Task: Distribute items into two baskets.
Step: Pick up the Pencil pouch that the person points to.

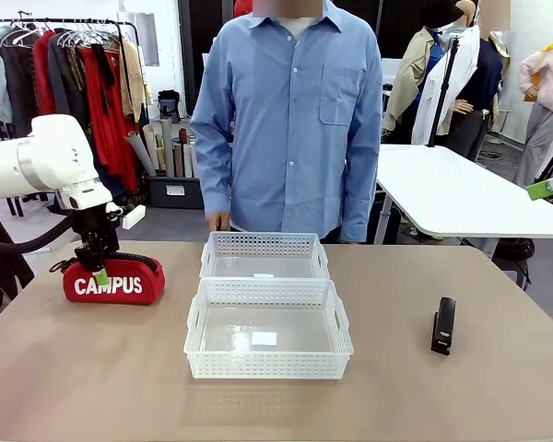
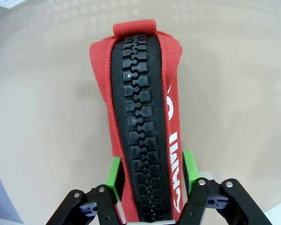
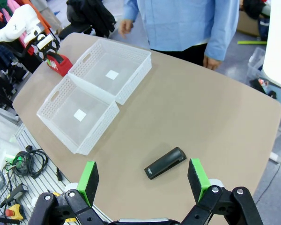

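The red "CAMPUS" pouch (image 1: 113, 281) lies on the table at the left, its black zip strap facing up (image 2: 140, 103). My left gripper (image 1: 100, 272) comes down on it from above, and its green pads (image 2: 114, 176) press both sides of the pouch (image 3: 58, 63). The small black stapler (image 1: 443, 324) lies flat at the right. High above it my right gripper (image 3: 143, 180) hangs open, the stapler (image 3: 165, 162) showing between its fingers far below. Two white lattice baskets sit mid-table, both empty: the wider one (image 1: 267, 364) nearer me, the narrower one (image 1: 263, 238) behind it.
A person in a blue shirt (image 1: 290, 110) stands at the far edge behind the baskets, hands down by the table edge. Bare tabletop (image 1: 92, 368) lies to the front left and between the baskets and the stapler.
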